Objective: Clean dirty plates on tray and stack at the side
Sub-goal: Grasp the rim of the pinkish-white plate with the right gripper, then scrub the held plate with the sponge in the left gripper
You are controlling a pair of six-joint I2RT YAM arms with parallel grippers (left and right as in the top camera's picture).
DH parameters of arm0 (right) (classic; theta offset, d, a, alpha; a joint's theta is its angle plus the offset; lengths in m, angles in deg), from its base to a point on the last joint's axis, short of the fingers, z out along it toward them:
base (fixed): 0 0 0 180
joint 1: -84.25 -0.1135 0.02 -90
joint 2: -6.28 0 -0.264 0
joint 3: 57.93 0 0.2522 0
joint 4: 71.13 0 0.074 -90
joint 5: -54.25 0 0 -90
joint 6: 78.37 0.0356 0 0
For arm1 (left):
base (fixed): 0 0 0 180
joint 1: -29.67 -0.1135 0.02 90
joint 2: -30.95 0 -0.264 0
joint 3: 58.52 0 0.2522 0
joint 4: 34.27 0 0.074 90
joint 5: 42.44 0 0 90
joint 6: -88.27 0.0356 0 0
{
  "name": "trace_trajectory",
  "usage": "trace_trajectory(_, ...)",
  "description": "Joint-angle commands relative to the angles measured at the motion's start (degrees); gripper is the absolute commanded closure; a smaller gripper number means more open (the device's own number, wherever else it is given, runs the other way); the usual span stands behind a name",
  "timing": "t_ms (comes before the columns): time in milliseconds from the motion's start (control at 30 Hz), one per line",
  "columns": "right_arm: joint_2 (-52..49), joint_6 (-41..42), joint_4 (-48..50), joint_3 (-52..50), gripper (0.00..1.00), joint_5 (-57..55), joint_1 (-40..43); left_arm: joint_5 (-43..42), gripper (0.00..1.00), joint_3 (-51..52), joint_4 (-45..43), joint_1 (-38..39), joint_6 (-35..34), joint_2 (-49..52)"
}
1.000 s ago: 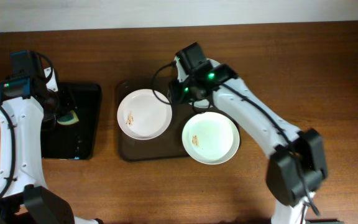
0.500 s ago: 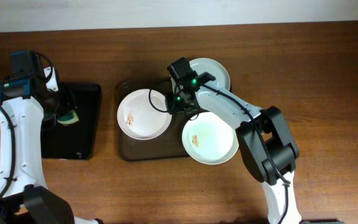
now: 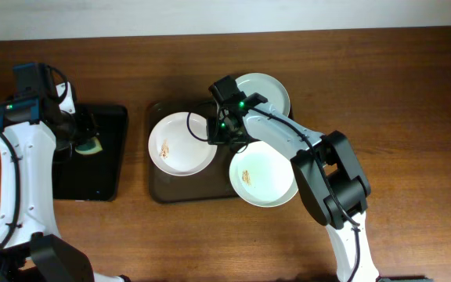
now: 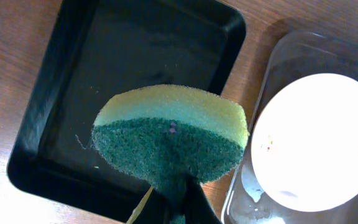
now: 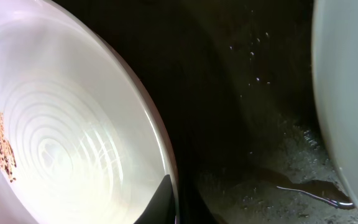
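Three plates show in the overhead view. A smeared plate (image 3: 181,143) lies on the left of the brown tray (image 3: 163,188). A second smeared plate (image 3: 265,174) overhangs the tray's right edge. A clean plate (image 3: 265,88) lies on the tray's back right corner. My right gripper (image 3: 219,133) is shut on the right rim of the left plate (image 5: 73,124), one finger inside the rim (image 5: 178,202). My left gripper (image 3: 83,137) is shut on a green-and-yellow sponge (image 4: 173,143) above the black tray; its fingers (image 4: 179,205) are mostly hidden by the sponge.
A smaller black tray (image 3: 108,168) lies left of the brown tray and shows in the left wrist view (image 4: 135,56). The wet brown tray floor (image 5: 247,124) fills the right wrist view, with another plate's edge (image 5: 353,93) at the right. Bare wooden table surrounds both trays.
My right gripper moved forward and left from the back-right of the tray onto the left plate's rim, uncovering the clean plate behind. The left arm barely moved.
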Motion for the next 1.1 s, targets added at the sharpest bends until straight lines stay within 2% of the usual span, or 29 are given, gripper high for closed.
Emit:
trace_trajectory(0,-1.7,0.2,-0.5,0.3,0.96,-0.6,-0.8,0.0,0.99,-0.7,-0.8,0.3,1.0,-1.5)
trace_trajectory(133,-1.7,0.0,-0.5,0.3,0.96,-0.5,-0.8,10.8,0.99,-0.7,-0.7,0.3,-1.5,-1.5)
trace_trajectory(267,-1.7,0.0,-0.5,0.3,0.96,-0.5,-0.8,12.0,0.99,-0.7,-0.6,0.3,-3.1,-1.5)
trace_trajectory(467,-1.7,0.0,-0.5,0.3,0.96,-0.5,-0.8,-4.4,0.99,-0.7,-0.9,0.3,-1.0,-1.5)
trace_trajectory(700,-1.7,-0.2,-0.5,0.3,0.96,-0.5,-0.8,-4.3,0.99,-0.7,-1.1,1.0,-1.0,-1.5)
trace_trajectory(1067,-1.7,-0.2,-0.7,0.3,0.96,-0.5,-0.8,-4.5,0.99,-0.7,-5.2,11.3,-2.8,3.1)
